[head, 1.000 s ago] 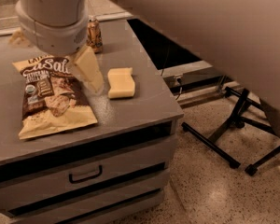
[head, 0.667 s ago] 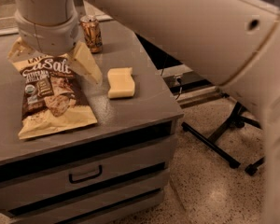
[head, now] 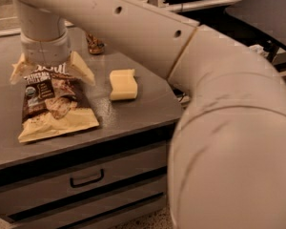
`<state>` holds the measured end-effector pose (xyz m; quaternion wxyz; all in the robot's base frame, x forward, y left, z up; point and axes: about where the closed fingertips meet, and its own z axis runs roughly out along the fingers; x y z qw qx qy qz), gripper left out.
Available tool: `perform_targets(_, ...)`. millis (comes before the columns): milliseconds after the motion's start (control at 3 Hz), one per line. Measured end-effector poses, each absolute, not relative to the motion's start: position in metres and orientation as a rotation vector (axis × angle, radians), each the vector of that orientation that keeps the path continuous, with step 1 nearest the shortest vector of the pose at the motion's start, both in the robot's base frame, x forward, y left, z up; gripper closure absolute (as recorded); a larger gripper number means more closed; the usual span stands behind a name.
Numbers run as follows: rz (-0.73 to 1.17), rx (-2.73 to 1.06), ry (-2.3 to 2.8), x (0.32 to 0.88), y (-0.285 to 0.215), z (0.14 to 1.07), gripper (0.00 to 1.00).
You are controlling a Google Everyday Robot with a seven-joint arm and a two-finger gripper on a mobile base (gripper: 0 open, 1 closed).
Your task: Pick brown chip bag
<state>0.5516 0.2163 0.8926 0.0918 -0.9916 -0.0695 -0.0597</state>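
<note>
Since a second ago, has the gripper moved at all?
Yes. Against the unmoved sponge, the gripper has come down, its open fingers now straddling the top of the brown chip bag.

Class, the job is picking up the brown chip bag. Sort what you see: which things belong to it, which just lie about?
Job: brown chip bag; claw, directly over the bag's top end.
Lying about: yellow sponge; drink can, partly hidden.
</note>
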Motion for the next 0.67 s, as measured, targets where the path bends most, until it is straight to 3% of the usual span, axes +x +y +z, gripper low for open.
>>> perform_targets(333, -0.223, -2.951, -0.338, 0.563, 0.235, 0.860, 0.15)
perform_targets(667, -0.253, -2.940, -0.407, 0.567, 0.246, 0.838, 0.37)
